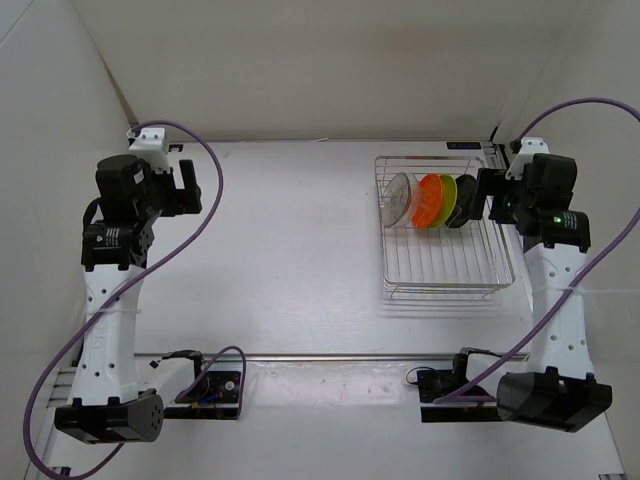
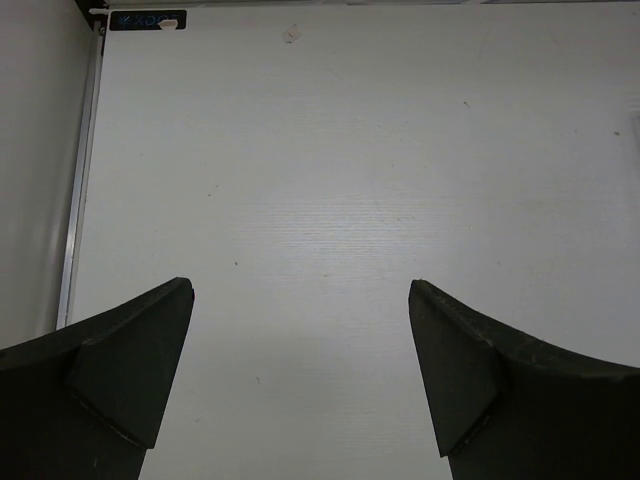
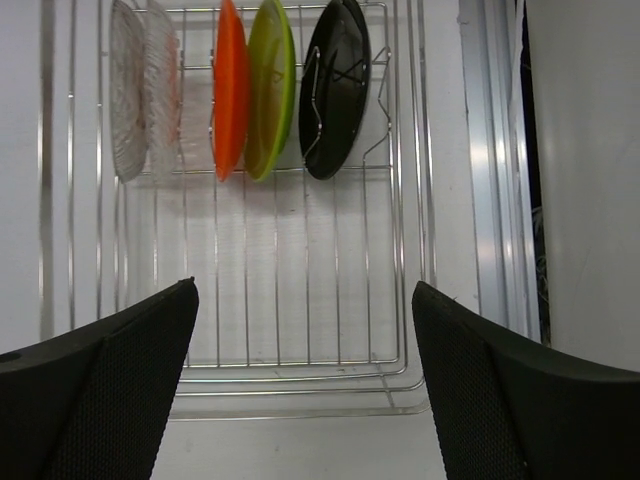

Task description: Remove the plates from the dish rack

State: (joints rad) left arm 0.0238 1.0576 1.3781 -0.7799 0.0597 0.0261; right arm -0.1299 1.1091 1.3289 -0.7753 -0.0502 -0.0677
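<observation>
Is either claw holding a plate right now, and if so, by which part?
Nothing is held. The left gripper hangs open over the table; the right gripper is open above the dish rack, the black plate ahead of it, untouched.

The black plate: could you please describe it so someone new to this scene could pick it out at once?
On the table, find the silver wire dish rack by the right arm. At its far end, plates stand on edge in a row. The black plate is rightmost, beside the yellow-green plate, and the only dark one.
</observation>
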